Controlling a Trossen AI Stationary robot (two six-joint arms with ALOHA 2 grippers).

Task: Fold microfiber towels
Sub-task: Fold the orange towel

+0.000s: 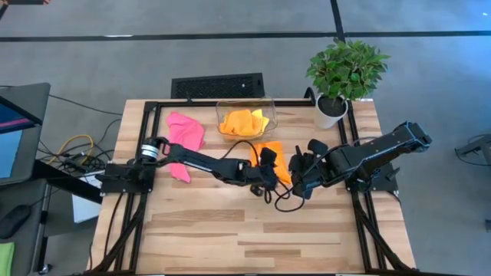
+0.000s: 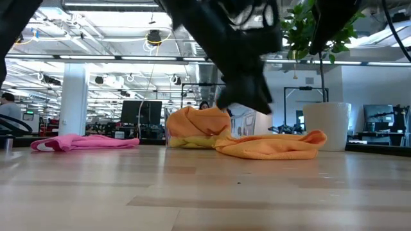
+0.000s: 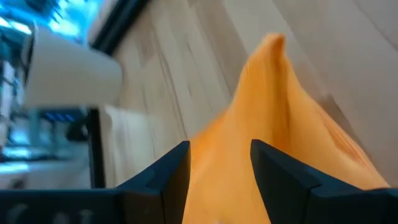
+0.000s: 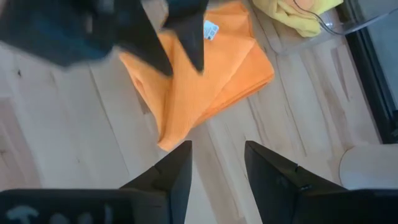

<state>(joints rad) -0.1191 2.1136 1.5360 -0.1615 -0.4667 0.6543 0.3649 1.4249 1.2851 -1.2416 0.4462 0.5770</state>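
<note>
An orange towel point(image 1: 275, 157) lies folded on the table in front of the clear bin point(image 1: 222, 126); its layers and a small white label point(image 4: 210, 29) show in the right wrist view point(image 4: 205, 81). My left gripper point(image 1: 265, 163) is open just above it, one finger on each side of a raised fold point(image 3: 273, 93); I see no touch. My right gripper point(image 1: 301, 175) is open and empty, beside the towel's near right corner point(image 4: 163, 144). The bin holds an orange towel point(image 1: 236, 121) and a yellow one point(image 1: 258, 121). A hot pink towel point(image 1: 186, 132) lies crumpled at the far left.
A potted plant in a white pot point(image 1: 331, 111) stands at the far right corner, close behind my right arm. A black frame rail point(image 1: 230, 102) runs along the table's far edge. The near half of the wooden table point(image 1: 253, 238) is bare.
</note>
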